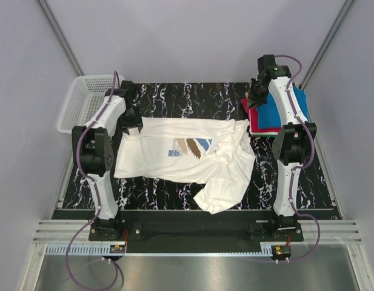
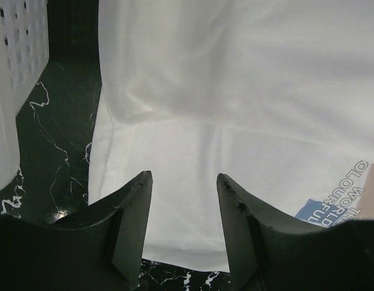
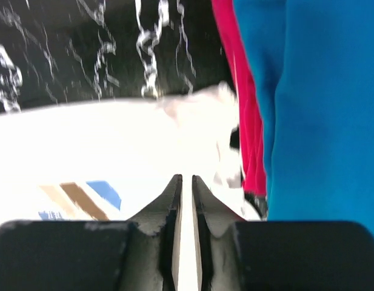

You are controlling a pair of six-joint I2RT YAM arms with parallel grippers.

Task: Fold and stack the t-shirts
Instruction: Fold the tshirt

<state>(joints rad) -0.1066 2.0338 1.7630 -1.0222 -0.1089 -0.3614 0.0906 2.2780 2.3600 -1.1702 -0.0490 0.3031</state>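
White printed tee [image 1: 168, 159] lies spread mid-tabletop [image 1: 174, 97], right side rumpled. L fingers [image 2: 129, 224] stand open over its far-left edge. R fingers [image 3: 168, 206] nearly shut at its far-right corner; can't tell if gripping. Blue tee [image 1: 268, 118] sits atop red tee [image 1: 248, 109], far right.

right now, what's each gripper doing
left gripper: jaws open over the white t-shirt, holding nothing
right gripper: jaws almost closed, thin gap; cannot tell if cloth is pinched

Pale grey walls [image 1: 193, 36] enclose a black, white-veined marble tabletop [image 1: 174, 97], with slanted metal struts [image 1: 56, 30] at eleven and one o'clock and a brushed steel sheet [image 1: 193, 273] at six.
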